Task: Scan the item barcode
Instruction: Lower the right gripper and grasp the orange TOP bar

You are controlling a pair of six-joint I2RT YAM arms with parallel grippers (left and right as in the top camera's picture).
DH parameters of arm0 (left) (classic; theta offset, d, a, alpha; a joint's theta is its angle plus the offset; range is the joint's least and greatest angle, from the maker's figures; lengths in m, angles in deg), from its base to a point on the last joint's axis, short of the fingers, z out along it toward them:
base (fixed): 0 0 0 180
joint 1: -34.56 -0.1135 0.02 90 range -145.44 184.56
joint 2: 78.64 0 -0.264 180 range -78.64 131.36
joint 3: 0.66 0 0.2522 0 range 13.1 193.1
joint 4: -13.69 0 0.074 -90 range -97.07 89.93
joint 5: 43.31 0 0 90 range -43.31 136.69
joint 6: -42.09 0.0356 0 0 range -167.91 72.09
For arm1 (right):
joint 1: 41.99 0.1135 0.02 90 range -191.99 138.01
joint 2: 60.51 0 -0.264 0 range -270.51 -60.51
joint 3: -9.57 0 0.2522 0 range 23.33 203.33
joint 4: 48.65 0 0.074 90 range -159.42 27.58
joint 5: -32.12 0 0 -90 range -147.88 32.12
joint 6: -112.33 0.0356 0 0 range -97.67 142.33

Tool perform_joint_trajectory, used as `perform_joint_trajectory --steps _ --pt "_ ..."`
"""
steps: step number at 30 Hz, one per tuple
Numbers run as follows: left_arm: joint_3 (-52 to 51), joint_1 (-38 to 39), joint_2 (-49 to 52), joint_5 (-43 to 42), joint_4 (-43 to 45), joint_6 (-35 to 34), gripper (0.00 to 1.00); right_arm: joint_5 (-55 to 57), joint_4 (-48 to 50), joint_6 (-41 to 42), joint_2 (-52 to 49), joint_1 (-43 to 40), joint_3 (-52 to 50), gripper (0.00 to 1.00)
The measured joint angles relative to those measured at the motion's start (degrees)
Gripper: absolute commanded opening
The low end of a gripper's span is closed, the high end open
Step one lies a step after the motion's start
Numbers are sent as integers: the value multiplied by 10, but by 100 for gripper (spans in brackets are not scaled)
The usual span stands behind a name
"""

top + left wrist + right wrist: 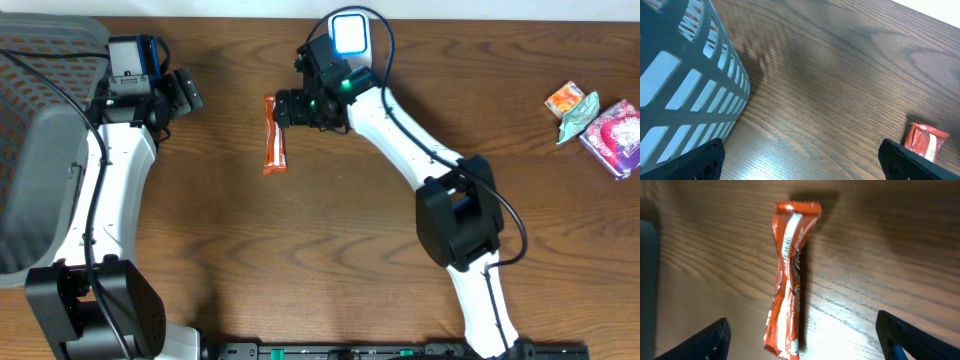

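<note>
Wooden table (330, 250): bare grain, looks slick. Grey slotted basket (685, 85) at far left, beside your left gripper (800, 161), which is wide open and idle. Right gripper (805, 339) hovers wide open, a finger on either side of the orange snack bar (788, 280). The bar lies twisted on the table, untouched.

Risk: if you close off-centre you shove it sliding, or the pads cover the white printed strip (788, 240), likely the barcode

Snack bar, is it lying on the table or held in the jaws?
Lying on the table. The bar rests on the wood, shadow beside it; the right jaws stand open, clear of it.
</note>
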Motion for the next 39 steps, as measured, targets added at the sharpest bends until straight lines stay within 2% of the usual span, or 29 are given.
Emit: perform_joint_trajectory --steps 2,4,12,19,27,29,34,36,37,39 --pt "0 0 0 0 0 0 98 2 0 0 -2 1 0 84" --pt "0 0 0 0 0 0 98 8 1 0 -2 1 0 79" --pt "0 0 0 0 0 0 98 26 13 0 -5 1 0 78" --pt "0 0 0 0 0 0 98 6 32 1 -40 3 0 70" --pt "0 0 0 0 0 0 98 -9 46 3 -75 21 0 68" --pt "0 0 0 0 0 0 98 -12 53 4 -75 25 0 60" --pt "0 0 0 0 0 0 98 -17 56 5 -81 36 0 18" --pt "0 0 0 0 0 0 98 -21 58 7 -82 38 0 9" --pt "0 0 0 0 0 0 98 -22 60 9 -82 39 0 2" --pt "0 0 0 0 0 0 98 -22 63 9 -82 39 0 1"
